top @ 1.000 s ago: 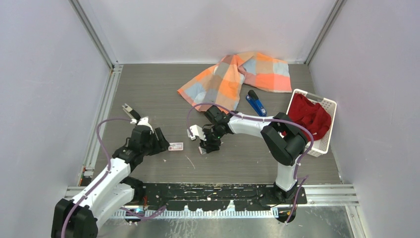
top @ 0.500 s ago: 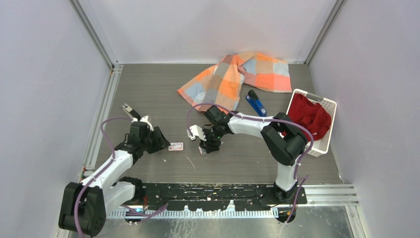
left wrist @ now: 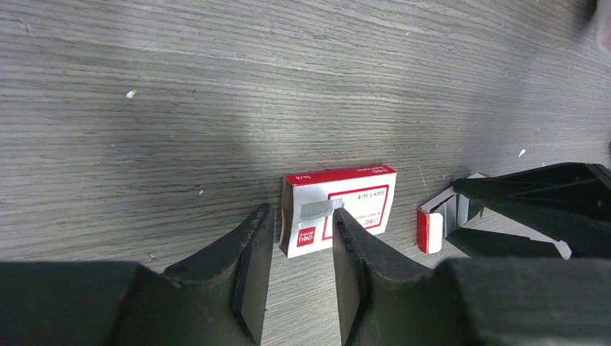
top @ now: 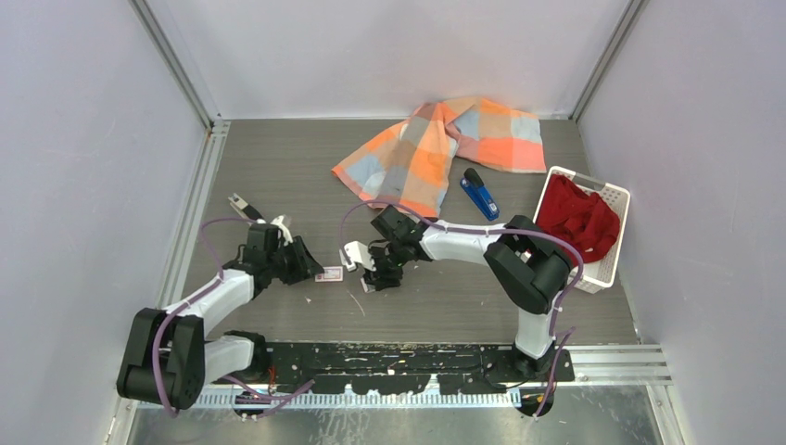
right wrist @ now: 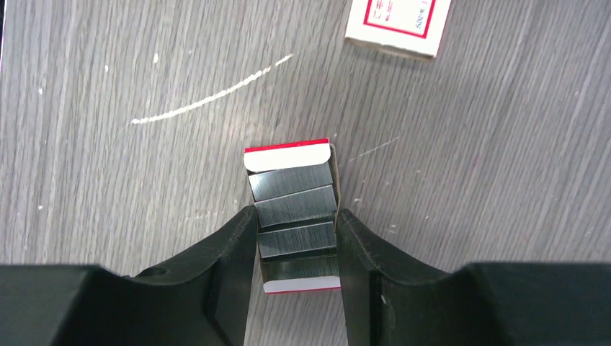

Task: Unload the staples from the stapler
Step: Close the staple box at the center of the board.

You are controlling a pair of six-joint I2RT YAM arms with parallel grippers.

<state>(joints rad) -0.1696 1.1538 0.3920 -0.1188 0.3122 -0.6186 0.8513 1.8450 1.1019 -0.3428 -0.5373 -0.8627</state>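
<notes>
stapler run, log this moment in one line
left gripper: open over staple box | right gripper: shut on staple tray | stapler: untouched, lying beside cloth

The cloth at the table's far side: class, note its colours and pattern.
The cloth is checked orange, peach and pale grey-blue; top external view shows it best.

You are looking at a robotics lab test cell: a grey wood-grain table, plain pale walls on three sides of it, aluminium posts at its far corners, and a left arm and right arm bolted to a black rail at its near edge.
</notes>
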